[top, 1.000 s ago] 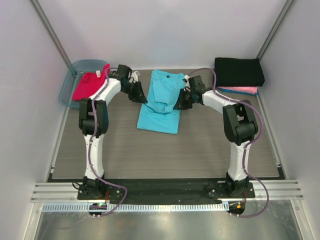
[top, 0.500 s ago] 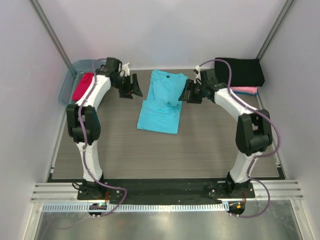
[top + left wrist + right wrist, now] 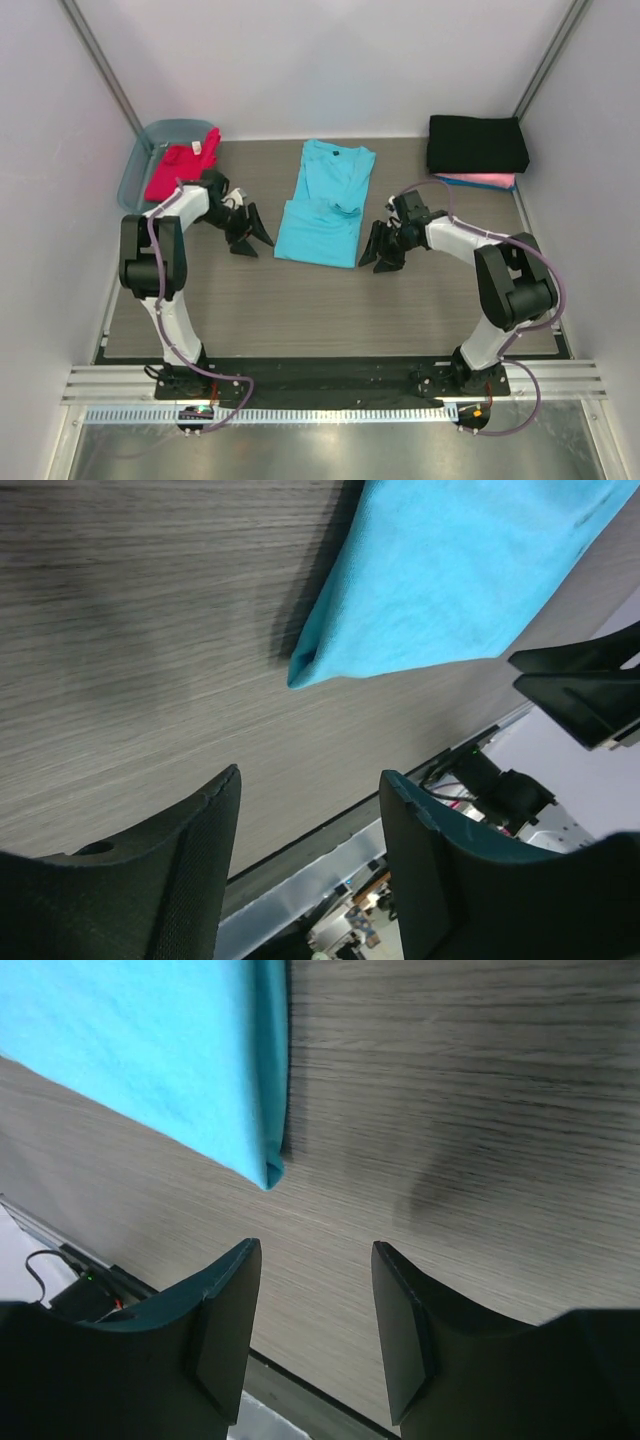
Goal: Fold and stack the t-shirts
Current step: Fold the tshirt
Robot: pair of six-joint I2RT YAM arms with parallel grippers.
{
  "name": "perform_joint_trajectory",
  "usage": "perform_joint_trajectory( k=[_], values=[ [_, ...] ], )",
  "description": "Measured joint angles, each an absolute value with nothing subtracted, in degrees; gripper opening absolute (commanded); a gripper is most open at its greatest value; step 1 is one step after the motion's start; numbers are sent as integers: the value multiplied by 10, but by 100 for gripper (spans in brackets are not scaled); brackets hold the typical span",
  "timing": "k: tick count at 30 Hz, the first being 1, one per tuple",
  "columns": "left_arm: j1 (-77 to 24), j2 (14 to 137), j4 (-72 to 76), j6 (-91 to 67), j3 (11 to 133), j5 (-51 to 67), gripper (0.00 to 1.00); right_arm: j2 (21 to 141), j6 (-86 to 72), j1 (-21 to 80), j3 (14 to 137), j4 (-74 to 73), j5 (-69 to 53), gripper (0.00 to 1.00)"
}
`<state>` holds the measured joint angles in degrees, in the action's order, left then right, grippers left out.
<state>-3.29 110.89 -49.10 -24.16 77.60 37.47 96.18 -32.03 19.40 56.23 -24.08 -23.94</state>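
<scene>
A turquoise t-shirt (image 3: 325,205) lies in the middle of the table, sides folded in, neck at the far end. My left gripper (image 3: 257,243) is open and empty, low beside the shirt's near left corner (image 3: 300,670). My right gripper (image 3: 372,258) is open and empty beside the near right corner (image 3: 268,1172). A red-magenta t-shirt (image 3: 178,167) lies in the tub at the far left. A folded black t-shirt (image 3: 477,143) lies on a pink one (image 3: 490,181) at the far right.
A translucent blue-grey tub (image 3: 140,160) stands at the far left corner. White walls close the table on three sides. A metal rail (image 3: 330,380) runs along the near edge by the arm bases.
Both grippers have come from the shirt's middle back towards me to its near corners. The shirt's sides now lie folded in.
</scene>
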Motion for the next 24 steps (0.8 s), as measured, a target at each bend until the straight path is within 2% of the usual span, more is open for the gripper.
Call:
perform_joint_trajectory(
  k=[6,24],
  values=[
    [-35,1122,-455,-271,766,383,52,987,-355,194,558,-209,-257,50],
    [-101,1194,-440,-281,803,375,50,1032,-413,205,560,-146,-283,47]
  ],
)
